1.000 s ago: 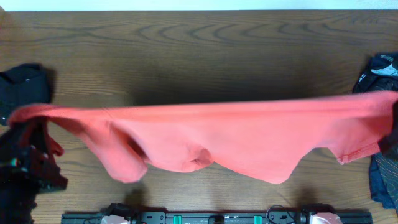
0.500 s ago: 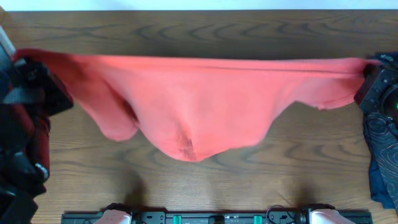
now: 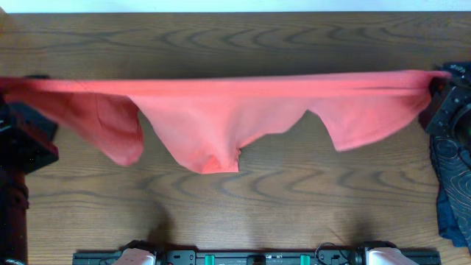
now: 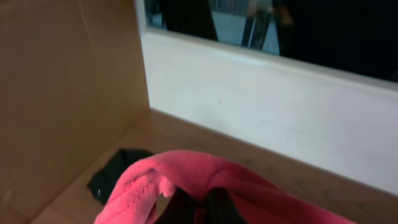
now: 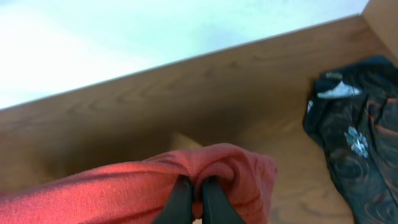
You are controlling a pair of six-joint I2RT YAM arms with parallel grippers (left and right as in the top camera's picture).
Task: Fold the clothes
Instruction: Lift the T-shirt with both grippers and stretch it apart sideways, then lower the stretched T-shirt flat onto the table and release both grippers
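Both arms have the coral T-shirt (image 3: 243,110) strung like a clothesline above the table (image 3: 235,213), left gripper (image 4: 198,208) pinched shut on one end and right gripper (image 5: 194,194) clamped on the other, I'd guess to pull it taut so it lays down flat for folding. The black bundle (image 4: 115,177) and navy swirly garment (image 5: 351,143) sit off at the sides, out of the way.
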